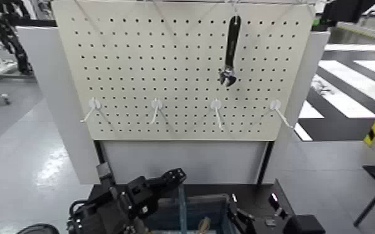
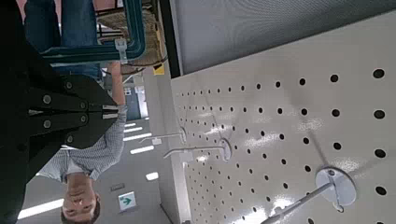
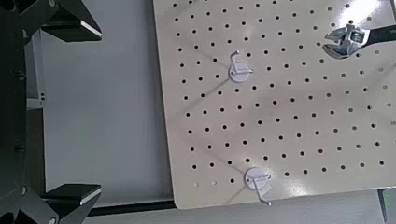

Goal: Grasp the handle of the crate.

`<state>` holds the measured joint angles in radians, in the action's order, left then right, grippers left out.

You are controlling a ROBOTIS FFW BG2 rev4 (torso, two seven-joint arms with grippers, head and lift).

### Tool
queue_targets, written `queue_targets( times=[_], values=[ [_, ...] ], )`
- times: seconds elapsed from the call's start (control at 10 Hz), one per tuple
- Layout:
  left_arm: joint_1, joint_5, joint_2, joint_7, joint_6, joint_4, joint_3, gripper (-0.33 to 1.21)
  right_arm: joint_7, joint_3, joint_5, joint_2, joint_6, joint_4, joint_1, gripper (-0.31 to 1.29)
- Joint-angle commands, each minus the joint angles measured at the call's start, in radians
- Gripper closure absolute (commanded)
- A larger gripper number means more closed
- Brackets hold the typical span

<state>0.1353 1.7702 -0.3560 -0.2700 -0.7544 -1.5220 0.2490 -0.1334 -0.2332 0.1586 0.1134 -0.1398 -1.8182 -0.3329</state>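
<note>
The dark blue-grey crate [image 1: 210, 210] sits at the bottom middle of the head view, partly cut off by the frame edge. The teal-blue handle [image 1: 182, 208] stands upright from it as a narrow strip. My left gripper [image 1: 175, 177] points forward just above the handle's top end. In the left wrist view its fingers [image 2: 79, 112] lie together, with nothing showing between them. I cannot tell whether it touches the handle. My right gripper [image 1: 243, 218] is low beside the crate's right side. In the right wrist view its fingers [image 3: 67, 23] stand wide apart and empty.
A white pegboard [image 1: 165, 56] stands upright behind the crate, with several white hooks [image 1: 93, 107]. A black adjustable wrench [image 1: 230, 50] hangs on it at upper right and also shows in the right wrist view [image 3: 360, 37]. A person [image 2: 84, 163] stands off to one side.
</note>
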Motion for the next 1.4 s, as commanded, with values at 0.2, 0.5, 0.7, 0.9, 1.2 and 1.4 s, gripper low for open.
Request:
queue_targets(
  times=[0.2,0.5,0.7,0.9,1.2,1.4],
  values=[
    [0.001,0.000,0.000,0.000,0.001,0.002,0.003,1.19,0.000,0.000,0.001,0.000,-0.003,0.003,0.002,0.15],
    [0.000,0.002,0.002,-0.005,0.001,0.000,0.004,1.19,0.000,0.000,0.002,0.000,-0.003,0.003,0.000,0.15],
    [-0.026,0.000,0.022,-0.008,-0.002,-0.029,-0.011,1.18,0.000,0.003,0.002,-0.001,-0.001,0.000,-0.001,0.15],
    [-0.042,0.000,0.034,-0.017,-0.002,-0.046,-0.016,0.99,0.000,0.003,0.002,-0.001,0.002,-0.001,-0.003,0.15],
    [-0.102,-0.037,0.060,-0.026,-0.003,-0.099,-0.088,0.40,0.000,0.002,0.002,-0.001,0.008,-0.001,-0.001,0.15],
    [-0.141,-0.066,0.072,-0.024,-0.005,-0.139,-0.132,0.15,0.000,0.002,0.002,-0.003,0.011,-0.001,-0.001,0.15]
  ],
)
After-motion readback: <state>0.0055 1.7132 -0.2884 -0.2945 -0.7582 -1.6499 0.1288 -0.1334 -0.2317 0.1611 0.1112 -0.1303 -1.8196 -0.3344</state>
